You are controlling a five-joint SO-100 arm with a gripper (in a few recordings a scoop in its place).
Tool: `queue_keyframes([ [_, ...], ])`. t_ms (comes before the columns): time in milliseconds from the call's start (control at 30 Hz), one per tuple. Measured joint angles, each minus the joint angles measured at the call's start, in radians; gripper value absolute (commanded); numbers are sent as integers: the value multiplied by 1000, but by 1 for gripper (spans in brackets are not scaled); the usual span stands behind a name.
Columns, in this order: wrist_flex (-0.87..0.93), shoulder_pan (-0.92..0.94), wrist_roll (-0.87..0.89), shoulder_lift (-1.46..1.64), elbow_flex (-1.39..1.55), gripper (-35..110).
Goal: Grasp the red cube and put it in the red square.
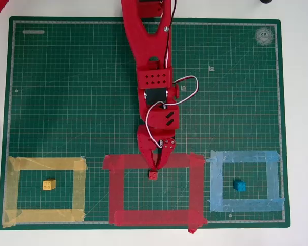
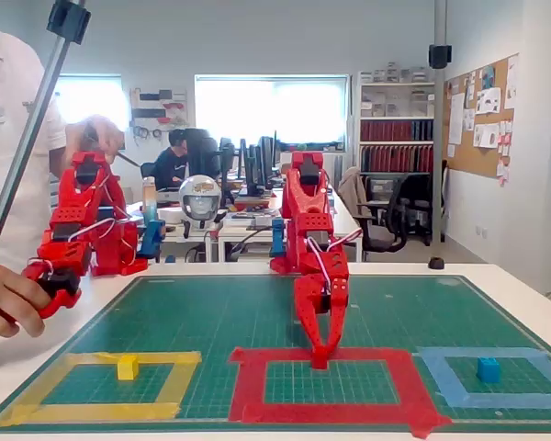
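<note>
mat: dark green gridded cutting mat (image 1: 82,102) covers the white tabletop, three tape frames along its near edge
arm: red 3D-printed plastic arm (image 1: 146,46) reaches down the mat's middle, white wires looped at the wrist
red square: big frame of wide red tape strips (image 1: 118,215), centre slot between a yellow tape frame (image 1: 79,184) and a light blue tape frame (image 1: 215,184)
gripper: two-finger red gripper (image 1: 155,166) points down over the red frame's far strip, tips right at the cube
jaws: cannot tell if pinching or just spread around it; red on red, tips merge with the cube in one view
red cube: tiny bright red plastic cube (image 1: 153,176), inside the red frame, just beside its far strip's inner edge
handling: looks light, rigid, smooth-faced; take it across two opposite flat sides, mid-height, square-on or it may twist out
others: small yellow cube (image 1: 49,184) and small blue cube (image 1: 239,186) each sit in their matching frame
hidden: cube-to-mat contact unreadable
</note>
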Motion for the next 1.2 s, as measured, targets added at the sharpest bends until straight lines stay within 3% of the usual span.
queue_keyframes([
  [1200, -2, 51, -14, -67, -115, -1],
])
